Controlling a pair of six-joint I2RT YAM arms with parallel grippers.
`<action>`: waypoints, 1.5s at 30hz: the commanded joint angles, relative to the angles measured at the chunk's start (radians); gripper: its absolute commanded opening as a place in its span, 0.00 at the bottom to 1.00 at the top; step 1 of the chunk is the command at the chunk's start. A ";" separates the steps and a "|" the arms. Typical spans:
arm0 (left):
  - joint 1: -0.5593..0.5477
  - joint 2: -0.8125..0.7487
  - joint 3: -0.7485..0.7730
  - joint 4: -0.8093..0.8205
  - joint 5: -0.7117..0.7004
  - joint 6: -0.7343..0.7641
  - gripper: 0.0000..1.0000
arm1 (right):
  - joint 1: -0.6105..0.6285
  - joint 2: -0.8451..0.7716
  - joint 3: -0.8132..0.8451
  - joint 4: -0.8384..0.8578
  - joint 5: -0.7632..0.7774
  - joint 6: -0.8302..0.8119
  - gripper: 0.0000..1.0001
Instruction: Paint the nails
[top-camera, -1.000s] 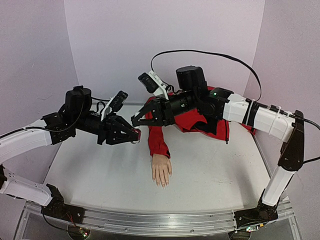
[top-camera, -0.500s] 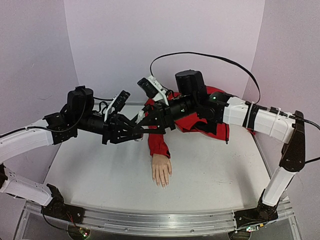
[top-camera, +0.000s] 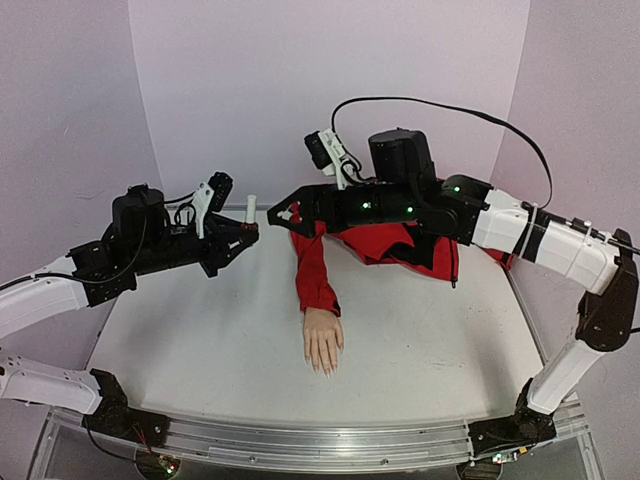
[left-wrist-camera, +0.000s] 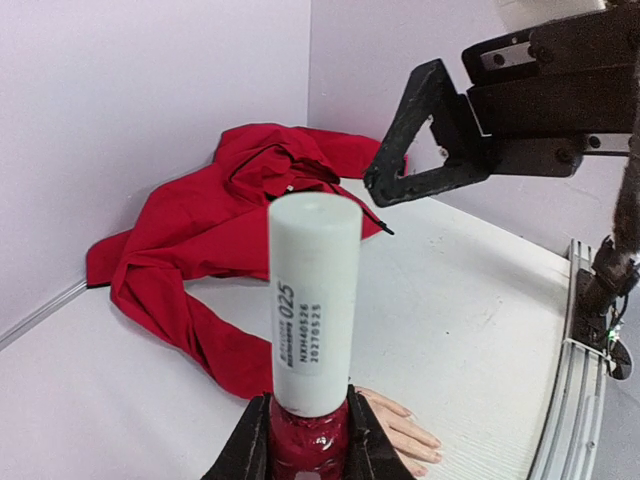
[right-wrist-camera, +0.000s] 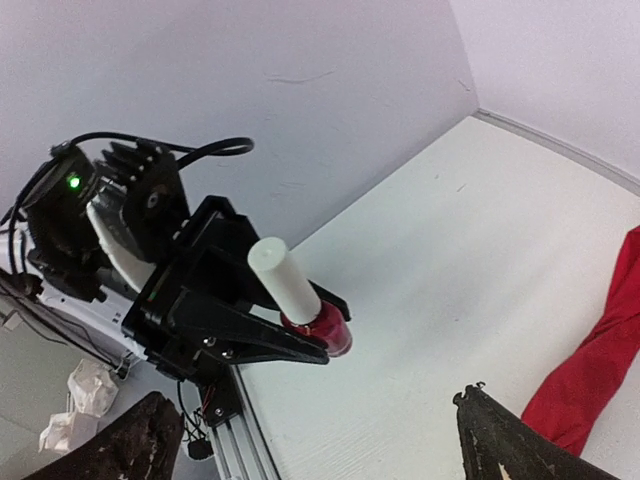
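Starting on the left: my left claw (left-wrist-camera: 308, 442) is clamped on the polish bottle (left-wrist-camera: 314, 300), up off the bench (top-camera: 200, 340) over the far-left corner area. The jaws only pinch the red glass base, and the white cap (top-camera: 252, 205) pokes out above them and is on tight, as far as I can see. That's worry number one. Round glass in a low pinch will probably spin or rock the moment anything twists or shoves the cap.

Next over, my right claw (top-camera: 282, 213) hangs wide open with nothing in it, tips aimed at the cap but clearly apart from it. If I come in off-centre, one finger hits the cap first and levers the bottle sideways out of the left grip. From the right wrist the bottle already looks a bit tilted, so lining up isn't trivial.

Then the mannequin hand (top-camera: 323, 340), lying flat around the middle of the bench with its fingers pointing at the near edge. The nails (top-camera: 325, 368) are right at those fingertips, well away from both claws, and too tiny here to tell their colour. The red sleeve (top-camera: 315, 275) runs back to a heap of red garment (top-camera: 390, 245) by the far-right side. If the bottle drops or opens carelessly, polish ends up on fabric or bench instead of nails.
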 joint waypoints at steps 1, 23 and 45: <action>-0.018 -0.010 0.016 0.063 -0.152 0.011 0.00 | 0.039 0.043 0.117 -0.023 0.181 0.110 0.91; -0.057 0.028 0.049 0.056 -0.122 -0.014 0.00 | 0.065 0.257 0.364 -0.085 0.155 0.088 0.30; 0.046 0.118 0.163 0.057 1.016 -0.064 0.00 | 0.050 0.101 0.057 -0.024 -0.795 -0.381 0.00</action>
